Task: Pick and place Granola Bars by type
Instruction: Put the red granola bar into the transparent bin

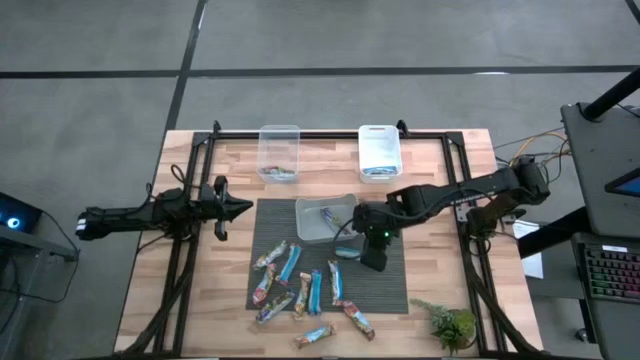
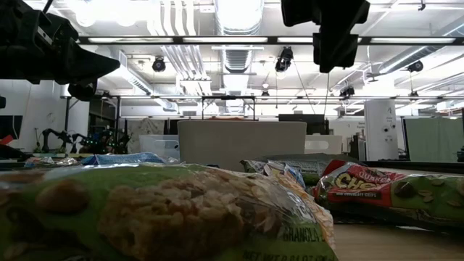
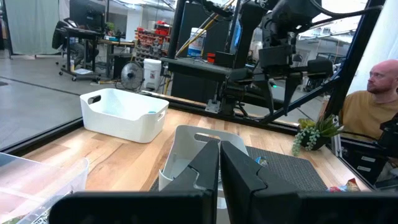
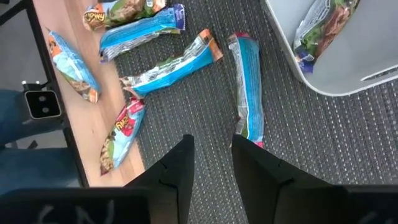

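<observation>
Several granola bars (image 1: pixel 300 290) in blue and multicoloured wrappers lie flat on the dark mat (image 1: pixel 390 290) and the wood near the table's front. My right gripper (image 4: pixel 212 142) hangs open above the mat, pointing steeply down, with nothing between its fingers. A blue bar (image 4: pixel 249 93) lies just beyond one fingertip. A clear tub (image 1: pixel 325 218) on the mat holds one bar (image 4: pixel 323 25). My left gripper (image 3: pixel 219 168) rests shut and level over the table's left side (image 1: pixel 235 208).
A clear tub (image 1: pixel 278 150) with a bar and a white tub (image 1: pixel 379 150) stand at the table's far edge. A small green plant (image 1: pixel 450 322) sits at the near right corner. A person sits beyond the table's front edge.
</observation>
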